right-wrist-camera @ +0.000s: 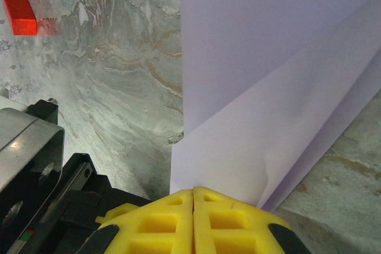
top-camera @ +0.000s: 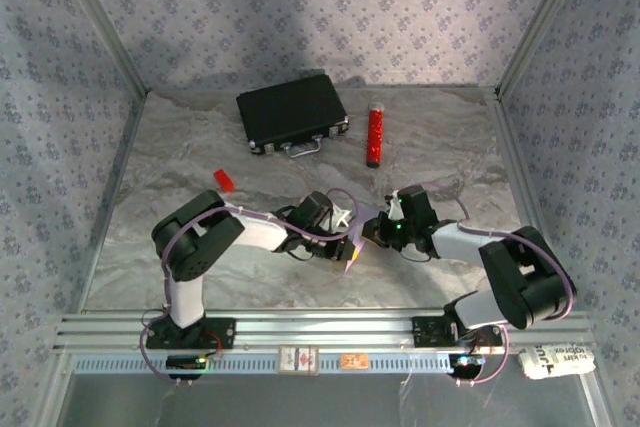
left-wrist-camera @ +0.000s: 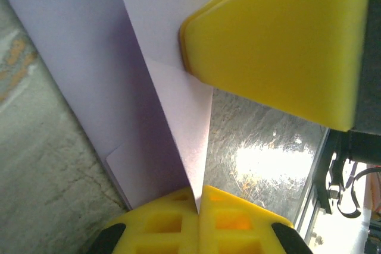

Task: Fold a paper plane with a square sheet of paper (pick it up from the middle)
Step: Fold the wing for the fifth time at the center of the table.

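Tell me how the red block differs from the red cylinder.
The red block is short and boxy; the red cylinder is long and round with a pale end. The block sits alone at the left; the cylinder sits just right of the black case. Both are red and rest on the table.

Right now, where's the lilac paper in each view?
Top external: lilac paper, small, middle of the marbled table.
Left wrist: upper left down to bottom centre, pinched in the left hand.
Right wrist: right half, pinched in the right hand.
Shared landmark: the marbled table.
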